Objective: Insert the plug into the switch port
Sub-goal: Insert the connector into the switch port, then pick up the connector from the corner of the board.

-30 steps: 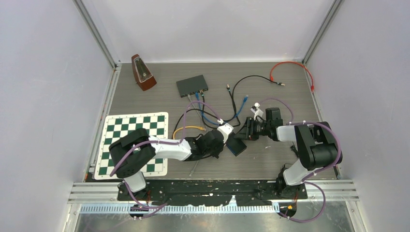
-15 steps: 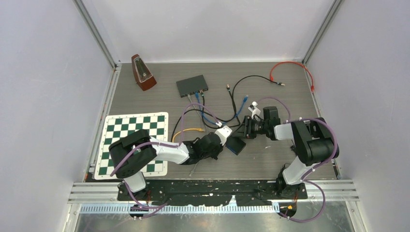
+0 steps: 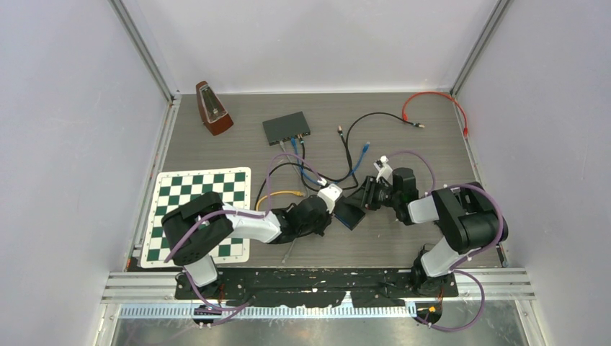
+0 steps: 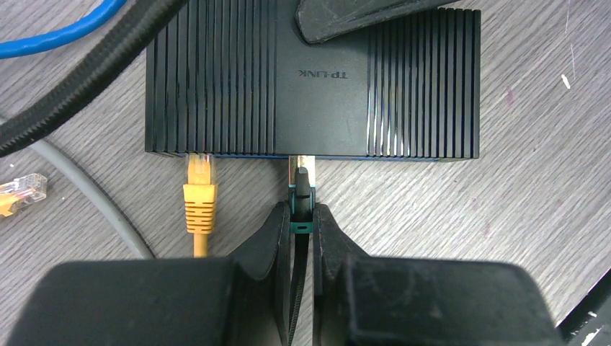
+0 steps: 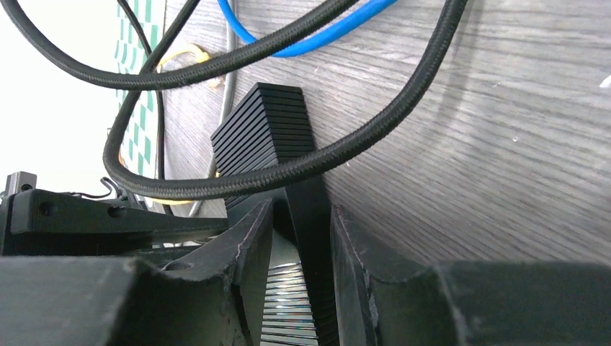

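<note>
Step in hand: seating the plug (image 4: 302,184) in the switch (image 4: 317,79), which lies on the grey wood-grain table (image 4: 504,216) near centre, between the two arms. The left gripper (image 4: 301,225) is pinched narrow on the plug's green boot, with the clear tip at the port mouth; whether it has latched cannot be told. The right gripper (image 5: 302,238) clamps the switch's edge as a brace. Best practice: push straight along the port axis without twisting, letting the brace take the load. The switch is a black, ribbed, hard plastic box. A yellow plug (image 4: 199,194) sits in a neighbouring port, and a braided black cable (image 5: 346,148) crosses the case.
</note>
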Controlling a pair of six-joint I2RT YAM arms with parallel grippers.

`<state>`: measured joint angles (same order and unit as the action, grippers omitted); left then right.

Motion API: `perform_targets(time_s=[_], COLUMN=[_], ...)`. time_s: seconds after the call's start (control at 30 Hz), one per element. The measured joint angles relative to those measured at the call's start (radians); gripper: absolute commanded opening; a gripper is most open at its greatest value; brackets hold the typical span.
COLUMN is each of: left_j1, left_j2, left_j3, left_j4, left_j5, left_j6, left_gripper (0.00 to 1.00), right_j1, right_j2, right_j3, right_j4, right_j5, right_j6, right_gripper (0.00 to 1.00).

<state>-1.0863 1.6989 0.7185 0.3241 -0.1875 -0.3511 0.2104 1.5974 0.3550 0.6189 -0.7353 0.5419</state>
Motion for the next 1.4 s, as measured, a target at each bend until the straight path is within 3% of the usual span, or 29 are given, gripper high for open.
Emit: perform_targets(time_s=[0.23, 0.37, 0.47, 0.57, 0.7, 0.77, 0.87, 0.9, 0.93, 1.23, 1.4], left_j1=[0.018, 0.037, 0.046, 0.060, 0.066, 0.068, 0.068, 0.068, 0.068, 0.068, 0.068], left_j2=[0.008, 0.007, 0.007, 0.005, -0.019, -0.042, -0.086, -0.103, -0.123, -0.300, -0.454], left_j3=[0.000, 0.006, 0.011, 0.011, 0.006, -0.002, -0.009, -0.009, -0.009, -0.010, -0.030], left_j4=[0.018, 0.007, -0.003, -0.010, -0.040, -0.057, -0.082, -0.089, -0.098, -0.163, -0.253], left_j5=[-0.003, 0.016, 0.016, 0.004, -0.003, -0.002, 0.016, 0.025, 0.034, 0.135, 0.142], left_j6=[0.051, 0.076, 0.079, 0.074, 0.069, 0.067, 0.068, 0.068, 0.068, 0.062, 0.085], left_gripper=[0.00, 0.19, 0.28, 0.44, 0.52, 0.66, 0.78, 0.93, 0.99, 1.00, 1.00], right_j1=[0.021, 0.021, 0.022, 0.007, -0.024, -0.032, -0.034, -0.034, -0.034, -0.055, -0.137], right_j2=[0.026, 0.004, -0.045, -0.102, -0.241, -0.296, -0.357, -0.367, -0.372, -0.187, -0.040], right_j3=[-0.011, -0.005, 0.070, 0.142, 0.202, 0.246, 0.339, 0.370, 0.406, 0.761, 0.927], right_j4=[0.101, 0.066, -0.132, -0.306, -0.514, -0.606, -0.705, -0.723, -0.740, -0.837, -0.844], right_j5=[0.054, 0.076, 0.089, 0.141, 0.269, 0.315, 0.353, 0.359, 0.367, 0.500, 0.594], right_j6=[0.052, 0.090, 0.088, 0.084, 0.058, 0.032, 0.000, -0.008, -0.015, -0.100, -0.109], right_gripper=[0.39, 0.53, 0.57, 0.67, 0.69, 0.68, 0.68, 0.68, 0.68, 0.68, 0.67])
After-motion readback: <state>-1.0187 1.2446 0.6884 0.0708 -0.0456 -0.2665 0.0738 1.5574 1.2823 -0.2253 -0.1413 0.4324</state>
